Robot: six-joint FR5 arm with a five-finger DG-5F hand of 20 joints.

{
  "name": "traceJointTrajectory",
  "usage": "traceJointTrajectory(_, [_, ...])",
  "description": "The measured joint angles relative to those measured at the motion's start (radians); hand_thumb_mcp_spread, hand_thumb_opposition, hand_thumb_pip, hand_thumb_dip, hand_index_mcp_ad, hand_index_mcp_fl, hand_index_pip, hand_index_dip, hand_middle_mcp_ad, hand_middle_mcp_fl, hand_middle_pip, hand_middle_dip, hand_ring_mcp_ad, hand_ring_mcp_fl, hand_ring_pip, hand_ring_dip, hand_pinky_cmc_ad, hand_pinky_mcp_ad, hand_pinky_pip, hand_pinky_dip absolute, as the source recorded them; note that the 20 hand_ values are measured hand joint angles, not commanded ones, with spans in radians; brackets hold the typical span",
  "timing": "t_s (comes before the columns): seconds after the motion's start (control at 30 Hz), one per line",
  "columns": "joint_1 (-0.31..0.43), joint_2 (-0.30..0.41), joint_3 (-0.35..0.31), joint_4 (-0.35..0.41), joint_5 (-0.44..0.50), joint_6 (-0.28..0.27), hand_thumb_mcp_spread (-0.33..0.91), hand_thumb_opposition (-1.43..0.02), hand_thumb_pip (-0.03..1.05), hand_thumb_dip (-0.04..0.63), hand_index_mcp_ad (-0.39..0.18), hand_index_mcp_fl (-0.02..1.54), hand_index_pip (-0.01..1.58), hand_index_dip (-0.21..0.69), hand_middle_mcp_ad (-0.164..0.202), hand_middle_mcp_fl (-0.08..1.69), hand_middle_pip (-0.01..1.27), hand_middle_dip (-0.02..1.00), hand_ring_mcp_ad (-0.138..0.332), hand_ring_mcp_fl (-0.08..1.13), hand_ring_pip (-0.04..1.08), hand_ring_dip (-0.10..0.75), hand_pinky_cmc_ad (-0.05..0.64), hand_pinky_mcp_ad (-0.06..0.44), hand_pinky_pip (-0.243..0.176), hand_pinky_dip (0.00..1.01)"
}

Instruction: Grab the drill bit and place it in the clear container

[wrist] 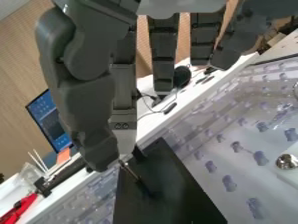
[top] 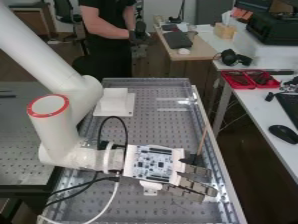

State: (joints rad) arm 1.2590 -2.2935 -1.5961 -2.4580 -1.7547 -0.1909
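In the high view the hand (top: 189, 185) is low over the bench's right side, its palm behind a circuit board and its fingers toward the right edge. The wrist view shows the hand (wrist: 100, 127) with its thumb and one finger closed together at the tips, pinching the upper end of the slim metallic drill bit (wrist: 133, 173). The bit slants down over a black block (wrist: 166, 195); whether its lower end touches the block I cannot tell. A faint transparent shape, possibly the clear container (top: 174, 104), lies toward the far end of the bench in the high view.
A white block on a plate (top: 114, 102) stands at the bench's far left. A thin tan rod (top: 202, 142) rises near the right rail, beside the hand. Black and white cables (top: 83, 187) trail from the wrist. A side desk (top: 266, 120) stands to the right.
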Motion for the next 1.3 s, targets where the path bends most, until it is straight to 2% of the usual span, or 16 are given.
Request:
traceJointTrajectory(0.13, [0.001, -0.002, 0.004, -0.014, -0.004, -0.005, 0.65, -0.92, 0.42, 0.229, -0.129, 0.82, 1.11, 0.188, 0.098, 0.34, 0.13, 0.22, 0.211, 0.08, 0.09, 0.038, 0.36, 0.164, -0.063, 0.19])
traceJointTrajectory(0.23, [0.001, -0.003, 0.007, -0.023, -0.007, -0.008, 0.65, -0.91, 0.42, 0.229, -0.133, 0.74, 1.16, 0.218, 0.101, 0.34, 0.13, 0.22, 0.211, 0.08, 0.09, 0.038, 0.36, 0.164, -0.063, 0.19])
traceJointTrajectory(0.33, [0.002, -0.004, 0.007, -0.025, -0.007, -0.012, 0.64, -0.95, 0.47, 0.229, -0.134, 0.71, 1.18, 0.22, 0.098, 0.34, 0.13, 0.22, 0.209, 0.08, 0.08, 0.038, 0.361, 0.164, -0.063, 0.19])
traceJointTrajectory(0.63, [0.002, -0.001, 0.007, -0.024, -0.006, -0.019, 0.57, -0.91, 0.54, 0.234, -0.134, 0.65, 1.19, 0.22, 0.098, 0.31, 0.13, 0.22, 0.213, 0.08, 0.08, 0.038, 0.361, 0.164, -0.059, 0.19])
traceJointTrajectory(0.73, [0.002, 0.0, 0.008, -0.026, -0.006, -0.019, 0.56, -0.91, 0.55, 0.241, -0.138, 0.62, 1.17, 0.202, 0.098, 0.31, 0.13, 0.22, 0.209, 0.08, 0.08, 0.038, 0.358, 0.164, -0.059, 0.19])
traceJointTrajectory(0.77, [0.001, 0.0, 0.009, -0.028, -0.007, -0.019, 0.56, -0.9, 0.55, 0.239, -0.134, 0.53, 1.13, 0.161, 0.098, 0.31, 0.13, 0.22, 0.209, 0.08, 0.08, 0.038, 0.358, 0.164, -0.059, 0.19])
traceJointTrajectory(0.8, [0.001, 0.001, 0.009, -0.029, -0.007, -0.02, 0.55, -0.88, 0.56, 0.241, -0.134, 0.5, 1.12, 0.161, 0.094, 0.31, 0.13, 0.22, 0.209, 0.08, 0.08, 0.038, 0.358, 0.164, -0.059, 0.19])
traceJointTrajectory(1.3, [-0.002, 0.017, -0.007, -0.04, -0.005, -0.03, 0.5, -0.87, 0.62, 0.258, -0.138, 0.45, 1.11, 0.126, 0.093, 0.28, 0.13, 0.22, 0.213, 0.06, 0.08, 0.038, 0.354, 0.164, -0.065, 0.19])
